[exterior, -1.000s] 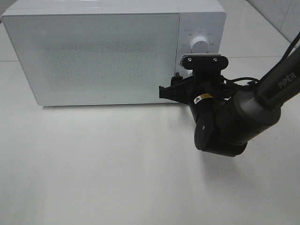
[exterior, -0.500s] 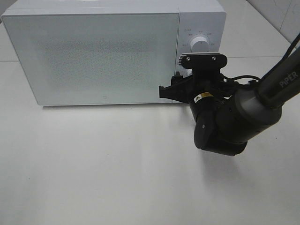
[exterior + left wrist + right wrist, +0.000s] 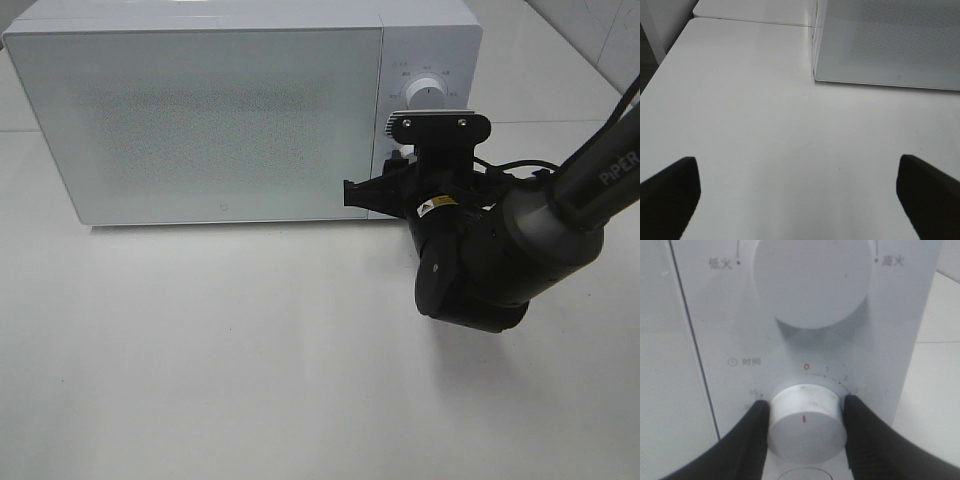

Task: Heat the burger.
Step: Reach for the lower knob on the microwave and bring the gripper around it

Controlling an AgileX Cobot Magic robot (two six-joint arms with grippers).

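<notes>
At the control panel (image 3: 430,110) on the right of the microwave (image 3: 200,120), high camera: my right arm reaches in from the right, and its wrist and camera mount hide the fingertips. From here I cannot read the grip.

Right wrist camera fills the gap. The right gripper (image 3: 806,404) straddles the lower knob (image 3: 807,432), with its two black fingers (image 3: 752,440) pressed against opposite sides of the knob. I call it clamped on the knob. The red mark on the knob face lines up with the red 0 of the dial scale. The upper knob (image 3: 812,282) sits just beside it, untouched.

Left wrist camera: the left gripper (image 3: 796,165) hangs over bare table (image 3: 765,125), jaws spread wide, nothing between them. One lower front corner of the microwave is near, apart from the fingers. The high camera does not show this gripper at all.

The door (image 3: 210,120) is shut, and its panel is frosted and speckled.

Burger: not visible in any of the three views. I cannot tell where it is, and the door panel lets nothing through.

Count:
- microwave, one
- door, one
- knobs, two
- grippers seen, two, each with two fingers
- table, one
</notes>
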